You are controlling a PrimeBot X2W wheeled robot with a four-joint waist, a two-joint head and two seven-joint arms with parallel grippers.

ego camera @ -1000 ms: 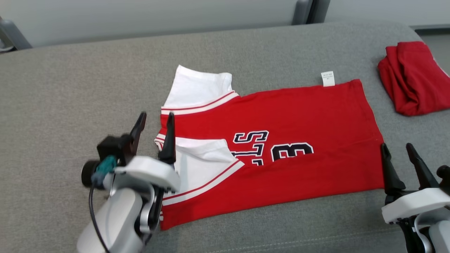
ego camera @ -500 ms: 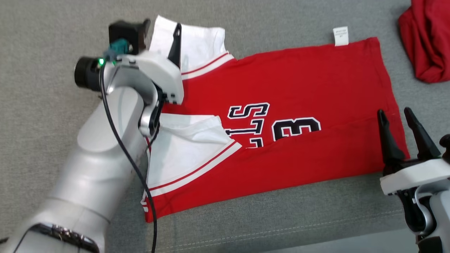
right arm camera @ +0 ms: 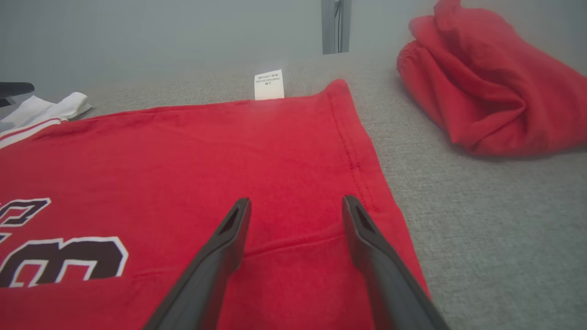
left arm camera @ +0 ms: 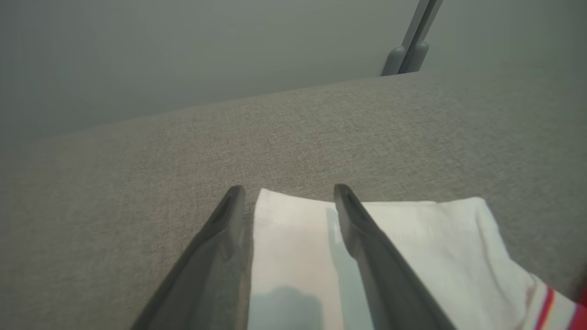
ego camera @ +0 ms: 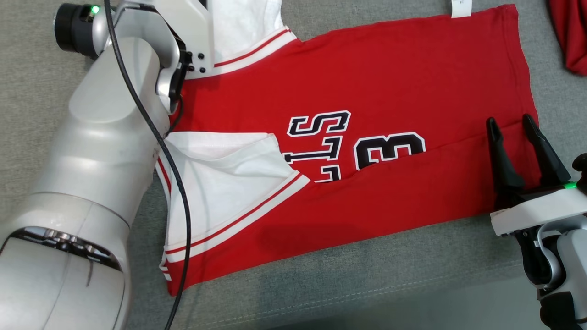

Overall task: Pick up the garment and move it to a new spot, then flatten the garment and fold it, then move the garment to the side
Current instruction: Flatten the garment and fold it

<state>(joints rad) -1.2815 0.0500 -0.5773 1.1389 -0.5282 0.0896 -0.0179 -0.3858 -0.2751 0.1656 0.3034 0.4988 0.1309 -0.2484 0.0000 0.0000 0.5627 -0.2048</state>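
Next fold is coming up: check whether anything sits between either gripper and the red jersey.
Nothing visible does. The left gripper hangs open right over the far white sleeve of the jersey, and the right gripper hangs open over its hem end. The crumpled red garment lies off to the right, apart from the jersey.

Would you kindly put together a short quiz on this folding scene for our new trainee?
1. True or false: the right pincer grips the red jersey.
2. The left pincer is poised over the jersey's: A white sleeve; B collar; C pocket.
3. What lies on the grey cushion beyond the jersey's hem, on the robot's right?
Key: 1 false, its jaws stand open; 2 A; 3 a bundled red garment.
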